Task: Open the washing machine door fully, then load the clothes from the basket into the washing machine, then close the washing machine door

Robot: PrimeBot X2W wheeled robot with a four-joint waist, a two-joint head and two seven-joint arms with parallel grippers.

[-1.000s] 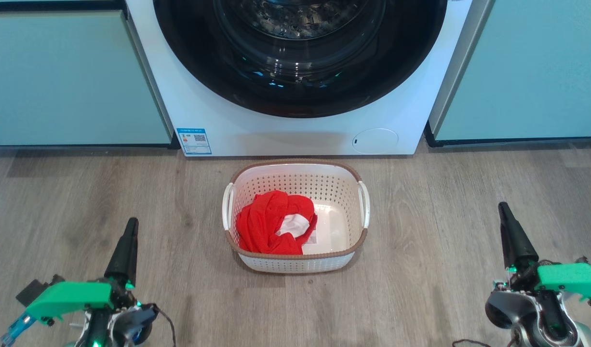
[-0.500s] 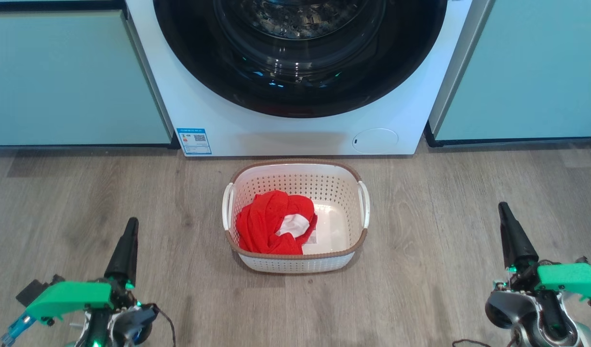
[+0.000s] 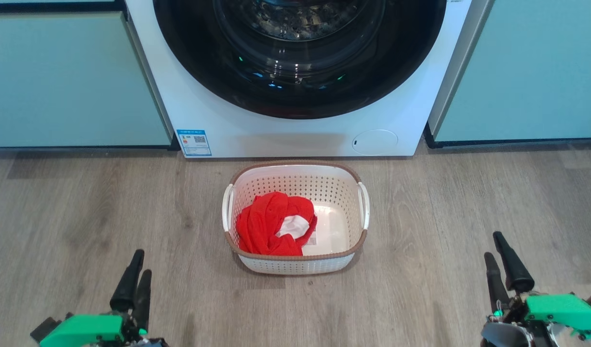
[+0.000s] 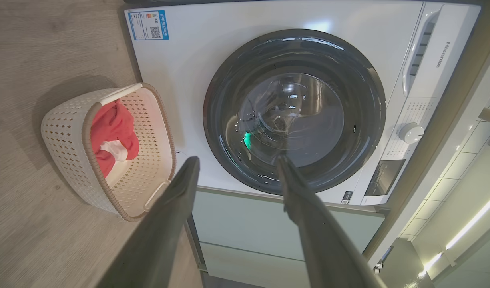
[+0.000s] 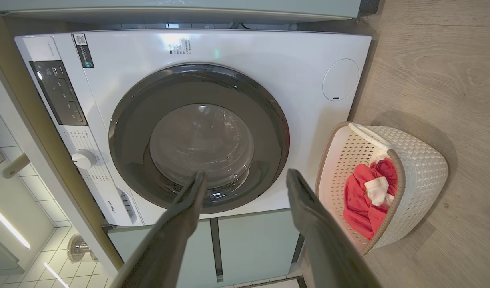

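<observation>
The washing machine is white and the washing machine door has a glossy black rim. The basket before the machine is cream-white, dotted with small holes, with a brown rim. The clothes in it are bright red with a white patch.

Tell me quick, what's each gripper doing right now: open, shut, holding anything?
The left gripper: jaws open, holding nothing.
The right gripper: jaws open, holding nothing.
</observation>
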